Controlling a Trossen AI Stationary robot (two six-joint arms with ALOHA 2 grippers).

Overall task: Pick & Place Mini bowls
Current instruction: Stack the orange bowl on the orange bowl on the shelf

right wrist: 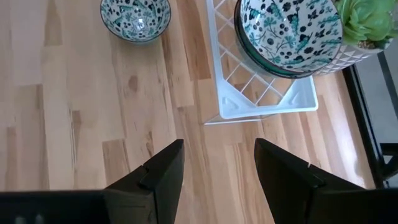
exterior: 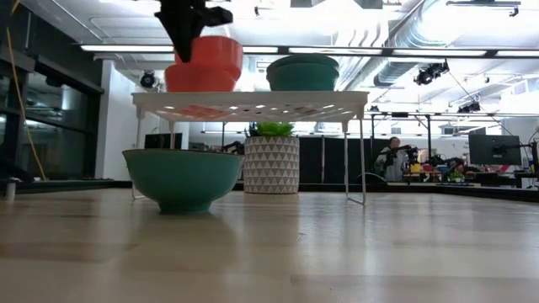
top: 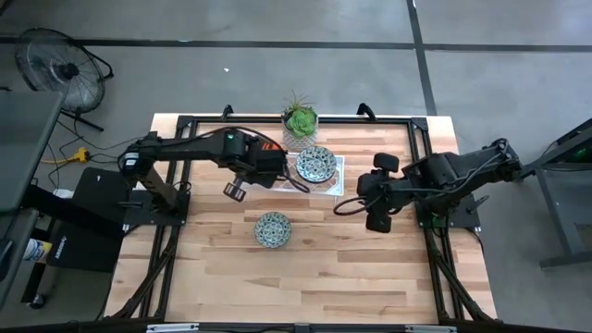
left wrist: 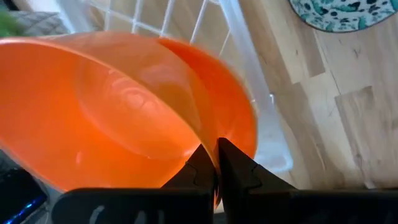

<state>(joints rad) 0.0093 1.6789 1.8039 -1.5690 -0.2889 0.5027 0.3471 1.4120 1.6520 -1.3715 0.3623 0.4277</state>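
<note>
My left gripper (left wrist: 216,163) is shut on a plain orange mini bowl (left wrist: 106,106), which it holds over the left end of a white wire rack (exterior: 253,103). Just under it, another orange bowl (exterior: 200,78) sits on the rack. A stack of two speckled bowls (top: 315,164), teal outside (exterior: 303,73), stands on the rack's right half. Another speckled bowl (top: 273,228) rests on its base on the table in front of the rack. My right gripper (right wrist: 217,149) hangs open above the table to the right of the rack (top: 370,196), with nothing between its fingers. My left gripper pinches the orange bowl's rim (left wrist: 213,148) between its two fingers, one inside the bowl and one outside. The fingers come steeply from above. The bowl (exterior: 210,50) hangs tilted over the orange bowl on the rack. Whether the two bowls touch, I cannot tell.
A small green plant in a white patterned pot (top: 300,122) stands right behind the rack. The rack stands on thin legs (exterior: 363,160) on the wooden table. Bare wood lies in front of the rack and toward the near edge (top: 305,277).
</note>
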